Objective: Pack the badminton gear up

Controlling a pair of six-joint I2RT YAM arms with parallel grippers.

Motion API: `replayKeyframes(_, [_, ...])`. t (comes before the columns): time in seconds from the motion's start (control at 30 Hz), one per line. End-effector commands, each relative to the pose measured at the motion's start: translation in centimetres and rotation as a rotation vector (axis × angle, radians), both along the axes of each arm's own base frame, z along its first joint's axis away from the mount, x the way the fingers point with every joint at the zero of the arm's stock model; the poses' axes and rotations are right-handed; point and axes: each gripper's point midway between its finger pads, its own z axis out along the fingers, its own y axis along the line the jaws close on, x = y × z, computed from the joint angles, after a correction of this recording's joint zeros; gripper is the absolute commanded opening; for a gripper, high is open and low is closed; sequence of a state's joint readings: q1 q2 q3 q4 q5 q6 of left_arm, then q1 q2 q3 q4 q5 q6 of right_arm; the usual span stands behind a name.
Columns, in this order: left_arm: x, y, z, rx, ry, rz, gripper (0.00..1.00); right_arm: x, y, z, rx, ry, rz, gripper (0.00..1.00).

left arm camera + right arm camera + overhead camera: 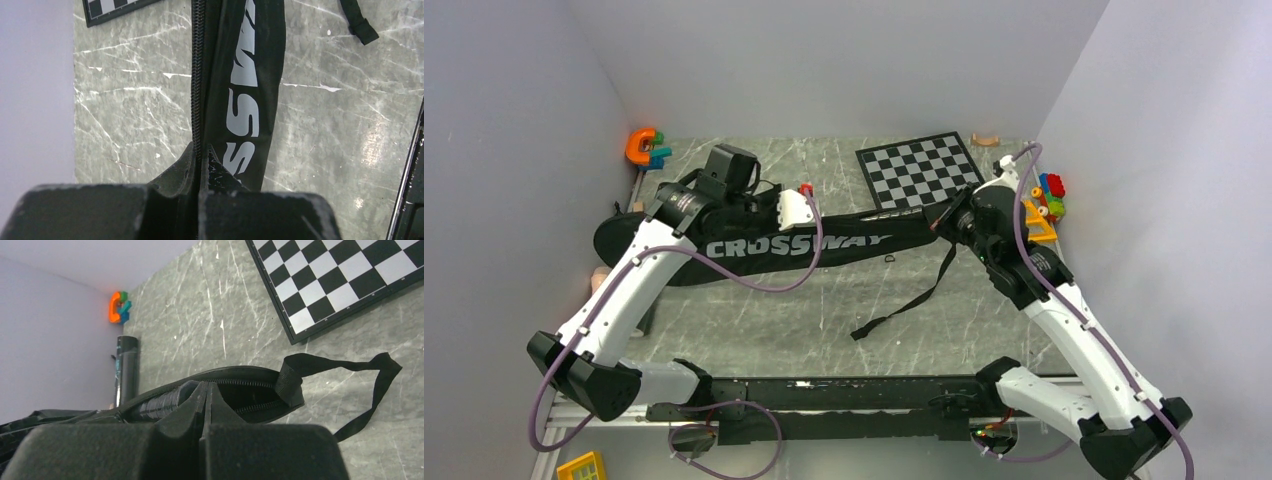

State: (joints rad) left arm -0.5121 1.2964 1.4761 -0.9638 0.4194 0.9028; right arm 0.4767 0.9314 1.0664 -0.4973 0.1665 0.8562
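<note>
Okay, racket bag point(754, 245) is held up off the table, its long axis running straight from one set of jaws to the other, so I have an arm at each stretch of it. Tube point(125, 371) sits well beyond the right jaws, outside the bag. Left gripper point(201, 150) is around mid-length, jaws pressed together on the bag's zipper edge. Right gripper point(205, 389) is at the narrow end, jaws pressed together, seemingly nipping the near lip of the mouth that gapes just ahead. Zipper point(196, 75) runs dead ahead of the left jaws; can't tell if it's meshed. Racket handle point(161, 402) shows inside the gap. My read: any zip pull must follow that long axis, left arm nearer.
</note>
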Motion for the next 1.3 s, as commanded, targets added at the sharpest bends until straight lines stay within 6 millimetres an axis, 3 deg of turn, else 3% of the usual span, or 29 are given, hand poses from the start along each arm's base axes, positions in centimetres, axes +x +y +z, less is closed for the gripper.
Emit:
replayKeyframes(0.0, [0.5,-2.0,4.3,-0.122,-0.123,-0.059,0.00,-0.2,2.3,-0.5,0.035,0.014,0.043,0.00])
replayKeyframes(0.13, [0.4,-1.8,4.0,-0.111,-0.124,-0.059,0.00,-0.2,-0.9,0.3,-0.065,0.014,-0.054,0.05])
replayKeyframes(0.27, [0.3,-1.7,3.8,-0.104,-0.126,-0.062,0.00,-0.6,-4.2,3.1,-0.129,-0.029,-0.135,0.30])
replayKeyframes(0.33, [0.2,-1.7,3.8,-0.105,-0.126,-0.064,0.00,-0.8,-4.9,4.5,-0.152,-0.051,-0.154,0.38])
replayKeyframes(0.47, [0.3,-1.8,4.0,-0.111,-0.125,-0.064,0.00,-0.6,-4.3,7.2,-0.122,-0.113,-0.127,0.41])
replayKeyframes(0.6, [0.3,-1.8,4.0,-0.112,-0.122,-0.062,0.00,0.2,-1.8,8.6,-0.056,-0.156,-0.037,0.31])
replayKeyframes(0.8, [0.3,-1.8,4.1,-0.114,-0.121,-0.060,0.00,1.0,1.2,5.8,-0.057,-0.099,0.039,0.09])
replayKeyframes(0.93, [0.2,-1.9,4.0,-0.115,-0.117,-0.064,0.00,1.4,1.2,4.2,-0.072,-0.079,0.029,0.04])
replayKeyframes(1.27, [-0.2,-2.0,4.1,-0.120,-0.106,-0.077,0.00,1.8,0.6,4.2,-0.118,-0.072,0.002,0.02])
